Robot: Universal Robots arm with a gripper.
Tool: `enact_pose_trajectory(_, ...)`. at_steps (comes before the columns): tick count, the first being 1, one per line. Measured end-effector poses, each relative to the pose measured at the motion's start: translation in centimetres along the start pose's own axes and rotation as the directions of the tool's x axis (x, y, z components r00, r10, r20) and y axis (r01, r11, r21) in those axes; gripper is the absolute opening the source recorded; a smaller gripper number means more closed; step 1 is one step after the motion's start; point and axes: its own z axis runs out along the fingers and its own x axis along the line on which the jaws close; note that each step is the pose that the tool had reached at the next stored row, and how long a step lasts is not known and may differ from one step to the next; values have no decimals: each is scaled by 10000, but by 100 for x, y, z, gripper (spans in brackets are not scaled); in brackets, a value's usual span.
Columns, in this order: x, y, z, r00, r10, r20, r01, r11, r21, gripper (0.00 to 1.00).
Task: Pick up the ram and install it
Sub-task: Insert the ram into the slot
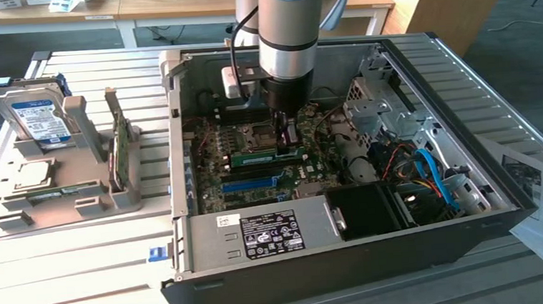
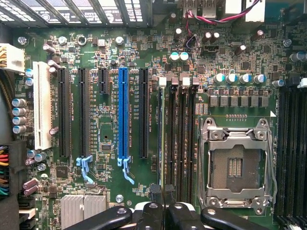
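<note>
step: seating ram | claw [image 1: 286, 131]: narrow, seemingly pinching ram [image 1: 255, 155] by its top edge | ram: upright, edge-on along the slots [image 2: 180, 143] beside socket [image 2: 235, 165]; seated or just above, cannot tell | care: keep it square, press straight and evenly, no tilt

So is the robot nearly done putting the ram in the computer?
Already done: the ram is off the grey holder and down inside the computer case. In hand: the gripper is shut on it, right at the black memory slots. Left: I can't tell if it's pushed fully in, and the gripper hasn't let go.
</note>
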Motion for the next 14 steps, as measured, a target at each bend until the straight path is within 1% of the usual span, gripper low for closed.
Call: enact_pose_trajectory(14, -3, 1, 8, 10000, -1, 2, 1, 10000, 1, 11)
